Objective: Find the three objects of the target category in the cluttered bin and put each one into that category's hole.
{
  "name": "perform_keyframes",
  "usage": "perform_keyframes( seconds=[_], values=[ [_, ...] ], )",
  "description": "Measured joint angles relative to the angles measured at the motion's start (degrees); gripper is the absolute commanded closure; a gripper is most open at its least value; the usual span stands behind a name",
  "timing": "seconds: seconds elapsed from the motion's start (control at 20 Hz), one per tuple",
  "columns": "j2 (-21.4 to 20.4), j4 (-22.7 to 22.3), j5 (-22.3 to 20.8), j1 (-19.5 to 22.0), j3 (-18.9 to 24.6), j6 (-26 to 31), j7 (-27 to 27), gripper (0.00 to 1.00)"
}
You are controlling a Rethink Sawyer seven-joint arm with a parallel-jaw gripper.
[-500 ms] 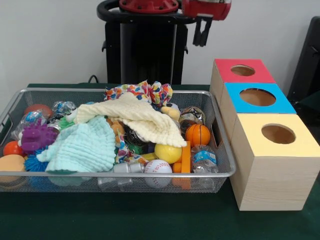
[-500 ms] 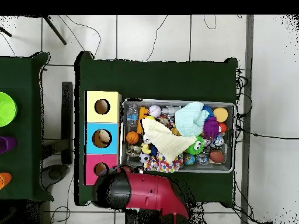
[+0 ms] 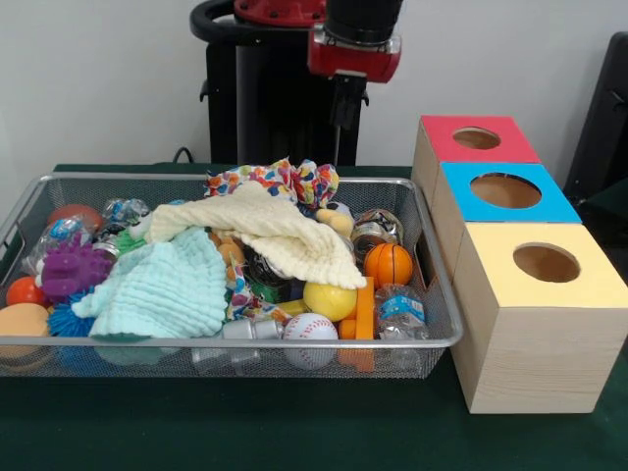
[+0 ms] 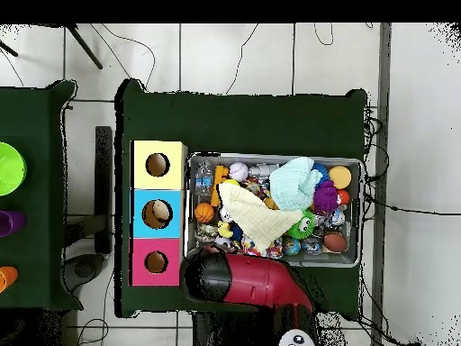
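Bin (image 3: 437,339): I see it left of the boxes (image 3: 535,324).
Cloths (image 3: 285,235): on the clutter.
Bottle (image 3: 400,312): in bin's near-right corner.

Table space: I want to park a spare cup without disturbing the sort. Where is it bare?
Bare green cloth lies in front of the bin along the near edge, and in the overhead view as a wide band on the bin's side away from the robot. The bin itself is packed with toys and cloths. The three boxes sit close beside it, leaving only a slit.
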State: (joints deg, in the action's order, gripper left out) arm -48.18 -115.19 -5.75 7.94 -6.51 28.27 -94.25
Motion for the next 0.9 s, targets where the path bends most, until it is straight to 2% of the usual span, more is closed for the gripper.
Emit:
perform_keyframes(
  seconds=[0.9],
  values=[
    [9.6,4.6,-5.9,6.4,1.8,-4.4,0.0,1.00]
  ],
)
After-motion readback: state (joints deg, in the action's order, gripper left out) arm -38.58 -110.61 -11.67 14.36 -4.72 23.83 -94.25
